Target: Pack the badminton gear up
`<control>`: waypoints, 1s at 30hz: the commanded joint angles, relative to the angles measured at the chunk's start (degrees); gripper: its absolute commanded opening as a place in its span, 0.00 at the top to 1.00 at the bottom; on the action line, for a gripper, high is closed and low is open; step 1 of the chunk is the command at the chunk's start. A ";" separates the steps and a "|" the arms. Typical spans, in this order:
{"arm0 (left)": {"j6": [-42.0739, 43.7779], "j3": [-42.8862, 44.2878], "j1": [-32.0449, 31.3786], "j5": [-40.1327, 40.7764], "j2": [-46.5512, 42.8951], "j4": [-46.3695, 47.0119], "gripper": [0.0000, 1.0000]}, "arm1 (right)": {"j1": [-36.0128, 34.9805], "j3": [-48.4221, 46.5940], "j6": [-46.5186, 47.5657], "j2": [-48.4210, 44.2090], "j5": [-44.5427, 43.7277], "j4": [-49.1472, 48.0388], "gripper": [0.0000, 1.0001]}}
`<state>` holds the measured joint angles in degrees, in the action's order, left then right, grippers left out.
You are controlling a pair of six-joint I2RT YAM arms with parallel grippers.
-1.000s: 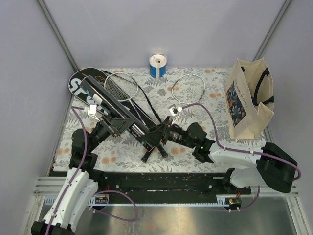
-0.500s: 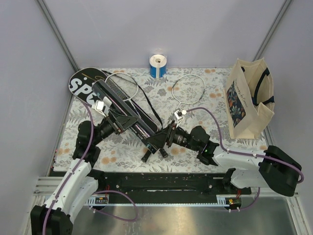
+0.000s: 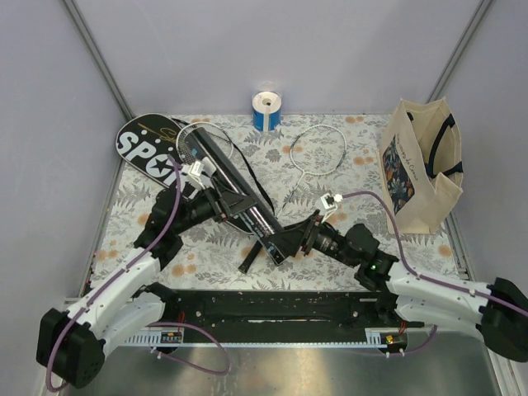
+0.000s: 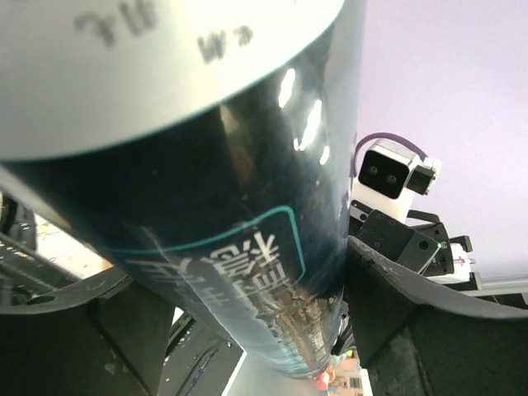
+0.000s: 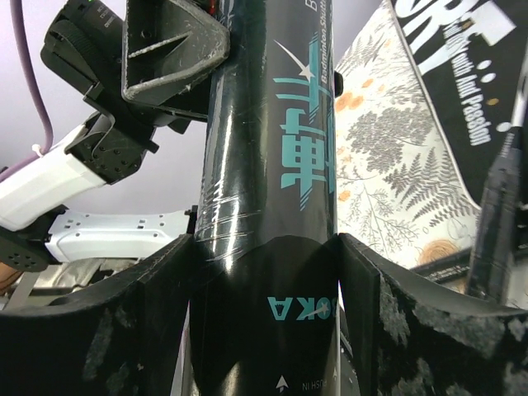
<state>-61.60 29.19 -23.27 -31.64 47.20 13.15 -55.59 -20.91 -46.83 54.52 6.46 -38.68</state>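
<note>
The black tube [image 3: 262, 218] with teal print hangs slanted over the mat, held by both grippers. My left gripper [image 3: 235, 202] is shut on its middle; the tube [image 4: 247, 206] fills the left wrist view between the fingers [image 4: 412, 322]. My right gripper [image 3: 282, 243] is shut on its near end [image 5: 272, 247]. The black "SPORT" racket cover [image 3: 147, 147] lies at the far left, also in the right wrist view [image 5: 462, 74]. One white-framed racket [image 3: 318, 148] lies mid-back; another [image 3: 191, 144] lies partly under the tube, and a black handle [image 3: 247, 261] shows near. No shuttlecocks show.
A blue-and-white roll [image 3: 266, 111] stands at the back edge. A cream tote bag [image 3: 421, 169] with dark handles stands open at the right. The floral mat [image 3: 363, 157] covers the table; grey walls close in on the left, right and back.
Both arms have carried the tube to the right. The right arm has drawn back toward the right. More of the cover's "SPORT" lettering now shows.
</note>
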 commanded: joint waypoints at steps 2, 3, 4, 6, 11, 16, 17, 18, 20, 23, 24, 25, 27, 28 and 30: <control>5.09 8.24 -8.45 10.62 8.06 4.17 0.70 | 0.49 2.89 0.24 -13.45 -15.76 17.03 0.32; 4.74 9.30 -9.94 11.76 9.82 3.91 0.72 | 0.49 2.80 0.42 -17.39 -18.04 21.23 0.28; 4.13 10.79 -11.09 12.99 12.02 3.73 0.72 | 0.49 2.19 0.51 -21.00 -21.45 26.67 0.25; 3.77 12.81 -13.90 16.07 15.71 3.82 0.72 | 0.49 0.35 1.73 -28.91 -26.91 36.17 0.19; 4.56 19.05 -20.67 22.14 27.13 4.34 0.72 | 0.49 -5.71 5.34 -42.02 -36.77 54.48 0.01; 5.00 27.92 -25.94 25.04 40.31 4.61 0.73 | 0.49 -9.76 5.61 -45.99 -38.36 60.20 0.00; 5.26 30.20 -26.82 25.83 43.21 3.39 0.73 | 0.49 -10.38 5.96 -46.08 -38.45 60.73 0.00; 5.70 32.05 -27.79 26.79 46.20 2.33 0.72 | 0.49 -11.08 6.57 -46.08 -38.45 61.00 0.01; 6.32 35.92 -29.28 28.38 51.65 1.10 0.70 | 0.49 -12.22 7.45 -45.73 -38.71 62.14 0.00; 5.01 40.40 -30.52 27.25 58.51 1.35 0.62 | 0.49 -13.02 8.50 -45.56 -38.63 62.32 0.01; 4.92 42.25 -30.96 26.46 60.36 1.18 0.60 | 0.49 -12.93 8.68 -45.47 -38.71 62.23 0.00; 4.83 44.01 -31.48 26.02 62.47 0.57 0.57 | 0.49 -12.93 8.77 -45.47 -39.06 62.23 0.00; 4.83 47.44 -32.19 25.23 65.37 -1.36 0.53 | 0.49 -12.67 9.03 -45.38 -39.68 62.23 0.01; 5.00 48.49 -32.37 24.70 66.61 -2.24 0.50 | 0.49 -12.49 9.12 -45.47 -40.12 62.32 0.00; 5.00 48.94 -32.46 24.78 67.49 -3.04 0.42 | 0.49 -12.32 9.21 -45.30 -40.56 62.32 0.01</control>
<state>-57.10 73.43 -55.18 -6.50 114.08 8.75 -55.33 -31.81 -39.03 8.56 -31.05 23.29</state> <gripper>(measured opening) 0.735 0.993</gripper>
